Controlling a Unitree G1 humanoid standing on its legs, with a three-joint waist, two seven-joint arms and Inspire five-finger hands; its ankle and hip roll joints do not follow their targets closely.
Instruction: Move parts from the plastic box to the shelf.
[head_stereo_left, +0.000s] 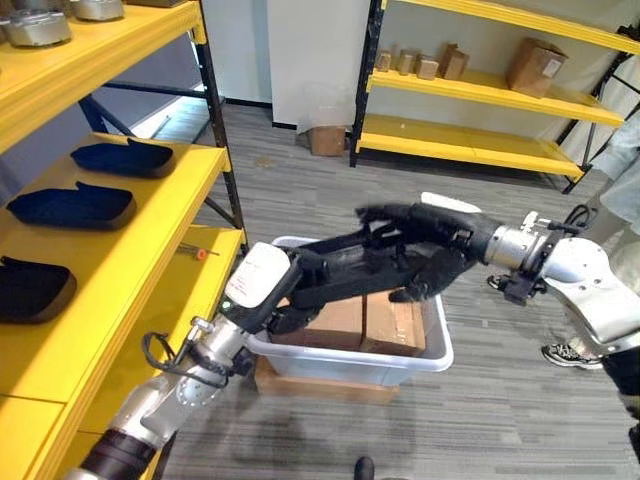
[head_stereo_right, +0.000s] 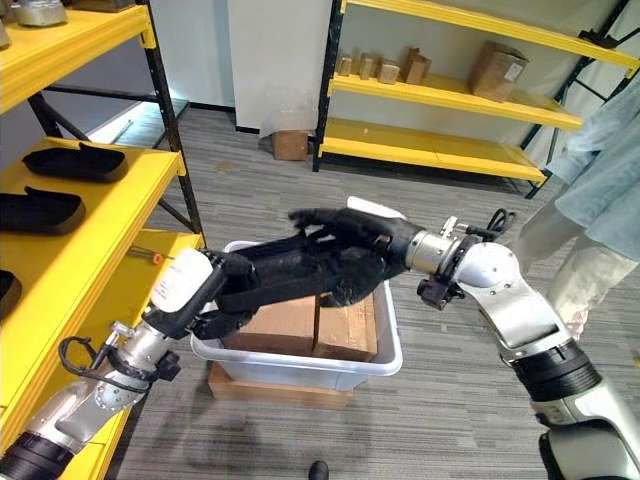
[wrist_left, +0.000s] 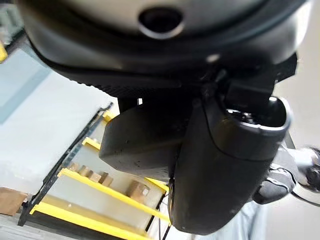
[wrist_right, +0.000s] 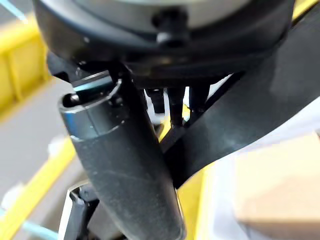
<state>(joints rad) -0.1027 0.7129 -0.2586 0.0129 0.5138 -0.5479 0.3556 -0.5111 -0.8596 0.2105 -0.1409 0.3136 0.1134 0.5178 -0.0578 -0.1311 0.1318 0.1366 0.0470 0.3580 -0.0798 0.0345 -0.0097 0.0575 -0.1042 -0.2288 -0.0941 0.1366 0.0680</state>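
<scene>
A long black moulded part (head_stereo_left: 352, 262) hangs over the white plastic box (head_stereo_left: 345, 366), held at its near end. My left hand (head_stereo_left: 262, 280) is shut on its near end by the box's left rim. At the far end my right hand (head_stereo_left: 440, 235) is letting go of it, fingers above and thumb below. The same part shows past the thumb (wrist_right: 125, 170) as a dark strip (wrist_right: 250, 115), and as a dark slab (wrist_left: 137, 142) in the left wrist view. Brown cartons (head_stereo_left: 370, 325) lie inside the box. Three similar black parts (head_stereo_left: 125, 157) (head_stereo_left: 72, 206) (head_stereo_left: 30, 288) rest on the yellow shelf (head_stereo_left: 150, 300) at my left.
The box stands on a low cardboard carton (head_stereo_left: 320, 385) on the grey floor. A black shelf post (head_stereo_left: 222, 150) rises by the box's left. A person (head_stereo_right: 600, 170) in light blue stands close at the right, shoe (head_stereo_left: 570, 353) near my right arm. Another yellow rack (head_stereo_left: 480, 110) with cartons lines the far wall.
</scene>
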